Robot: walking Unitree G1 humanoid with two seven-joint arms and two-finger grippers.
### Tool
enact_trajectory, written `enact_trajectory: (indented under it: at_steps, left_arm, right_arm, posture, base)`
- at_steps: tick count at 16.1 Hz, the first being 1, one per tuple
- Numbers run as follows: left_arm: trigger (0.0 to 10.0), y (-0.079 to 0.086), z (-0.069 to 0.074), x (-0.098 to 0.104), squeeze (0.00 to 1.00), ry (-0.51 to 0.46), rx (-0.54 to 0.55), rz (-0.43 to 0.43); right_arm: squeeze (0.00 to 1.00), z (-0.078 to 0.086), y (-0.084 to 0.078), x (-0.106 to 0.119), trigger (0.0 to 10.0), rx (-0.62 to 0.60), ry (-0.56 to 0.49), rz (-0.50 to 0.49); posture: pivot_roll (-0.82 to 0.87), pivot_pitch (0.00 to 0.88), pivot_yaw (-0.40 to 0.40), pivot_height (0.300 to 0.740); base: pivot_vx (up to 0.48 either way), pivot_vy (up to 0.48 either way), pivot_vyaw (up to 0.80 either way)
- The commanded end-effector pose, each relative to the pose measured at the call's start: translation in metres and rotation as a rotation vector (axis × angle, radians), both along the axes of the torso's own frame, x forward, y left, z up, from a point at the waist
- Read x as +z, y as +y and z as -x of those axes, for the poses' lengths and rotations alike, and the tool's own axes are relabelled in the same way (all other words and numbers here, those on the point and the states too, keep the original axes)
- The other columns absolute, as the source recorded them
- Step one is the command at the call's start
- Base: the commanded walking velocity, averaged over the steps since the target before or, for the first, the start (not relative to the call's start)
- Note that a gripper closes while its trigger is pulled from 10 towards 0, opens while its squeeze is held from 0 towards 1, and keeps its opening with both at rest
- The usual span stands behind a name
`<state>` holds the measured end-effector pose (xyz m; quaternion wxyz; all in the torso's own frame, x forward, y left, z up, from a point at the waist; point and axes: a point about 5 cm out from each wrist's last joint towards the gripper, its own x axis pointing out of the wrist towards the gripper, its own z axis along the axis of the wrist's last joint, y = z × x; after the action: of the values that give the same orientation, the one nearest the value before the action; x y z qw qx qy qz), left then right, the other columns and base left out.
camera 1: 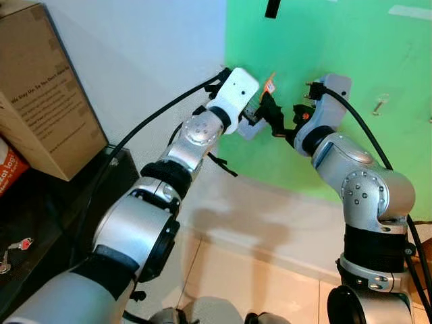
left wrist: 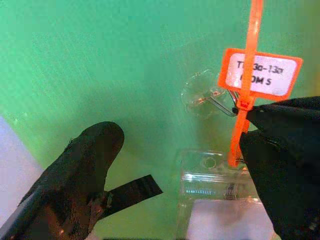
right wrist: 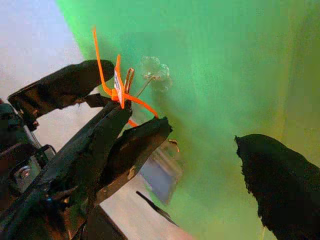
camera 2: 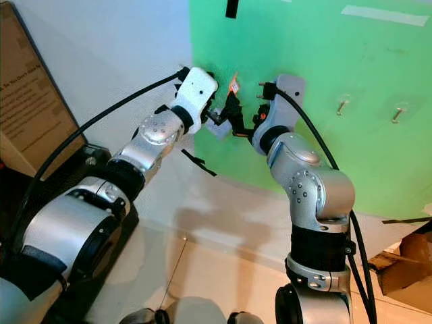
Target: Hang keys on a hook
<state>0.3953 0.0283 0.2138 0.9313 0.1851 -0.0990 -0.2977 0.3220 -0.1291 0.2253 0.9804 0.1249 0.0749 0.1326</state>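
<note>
Both arms up at the green wall [camera 1: 351, 101]. My left gripper [left wrist: 200, 165] is open, with the orange key tag [left wrist: 260, 72] between one of its fingers and one of my right gripper's, beside the clear hook [left wrist: 205, 95]; my right gripper [right wrist: 205, 145] gapes wide.

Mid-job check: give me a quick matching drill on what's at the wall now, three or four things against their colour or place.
Things:
1. key tag
2. wall panel
3. cardboard box
4. clear hook

Descriptions:
A. brown, on the dark cabinet to the robot's left
B. orange, with a white label
C. green, behind both grippers
D. see-through, stuck on the panel beside the tag

Pairs: 1-B, 2-C, 3-A, 4-D
</note>
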Motion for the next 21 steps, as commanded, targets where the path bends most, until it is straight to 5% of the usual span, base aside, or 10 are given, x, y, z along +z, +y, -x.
enact_trajectory:
  at_steps: [1,6,9,13,19,21]
  left_arm:
    - [10.0,-0.002,-0.004,0.016,0.00,-0.028,0.035,0.021]
    - [10.0,-0.002,-0.009,0.041,0.00,-0.101,0.067,-0.005]
    - [10.0,-0.001,-0.011,0.055,0.00,-0.088,0.048,0.064]
    - [10.0,-0.004,-0.009,0.058,0.00,-0.083,-0.021,0.071]
    - [10.0,0.000,-0.005,0.081,0.00,-0.086,-0.182,0.259]
    - [10.0,0.001,-0.005,0.081,0.00,-0.075,-0.223,0.258]
  right_arm:
    - [0.00,0.006,0.010,0.002,10.0,0.066,-0.002,-0.004]
    - [0.00,0.012,0.014,-0.009,10.0,0.074,0.050,0.064]
    - [0.00,0.013,0.010,-0.019,10.0,0.048,0.094,0.088]
    - [0.00,0.015,0.009,-0.022,10.0,0.045,0.106,0.117]
    - [0.00,0.013,0.007,-0.020,10.0,0.033,0.095,0.137]
    - [0.00,0.013,0.007,-0.020,10.0,0.031,0.092,0.140]
  posture:
    - [-0.24,0.098,0.025,0.740]
    - [-0.24,0.102,0.021,0.740]
    - [-0.24,0.103,0.021,0.740]
    - [-0.23,0.104,0.022,0.740]
    - [-0.23,0.105,0.018,0.740]
    - [-0.23,0.102,0.016,0.740]
  base:
    - [0.000,0.000,0.00]
    - [0.000,0.000,0.00]
    - [0.000,0.000,0.00]
    - [0.000,0.000,0.00]
    - [0.000,0.000,0.00]
    - [0.000,0.000,0.00]
